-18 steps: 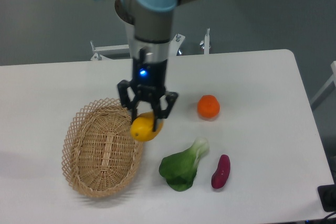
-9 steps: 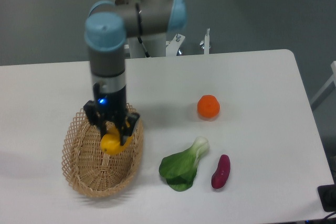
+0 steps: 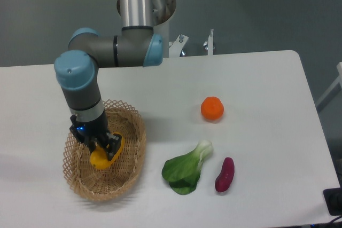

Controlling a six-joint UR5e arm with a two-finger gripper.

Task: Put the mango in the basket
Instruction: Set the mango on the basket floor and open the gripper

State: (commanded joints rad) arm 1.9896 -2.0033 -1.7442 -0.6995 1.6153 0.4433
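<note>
The tan wicker basket [image 3: 132,156] lies at the left of the white table. My gripper [image 3: 99,148] is lowered into its middle, shut on the yellow-orange mango [image 3: 101,159]. The mango sits low inside the basket, between the dark fingers; whether it rests on the basket floor I cannot tell. The arm's blue-capped joints stand above the basket's back rim.
A round orange fruit [image 3: 212,108] sits right of centre. A green bok choy [image 3: 186,170] and a dark purple sweet potato [image 3: 225,174] lie near the front. The robot's base [image 3: 160,4] stands behind the table's back edge.
The gripper carried the mango leftward from beside the basket's right rim to over its middle, and has come down lower inside it.
</note>
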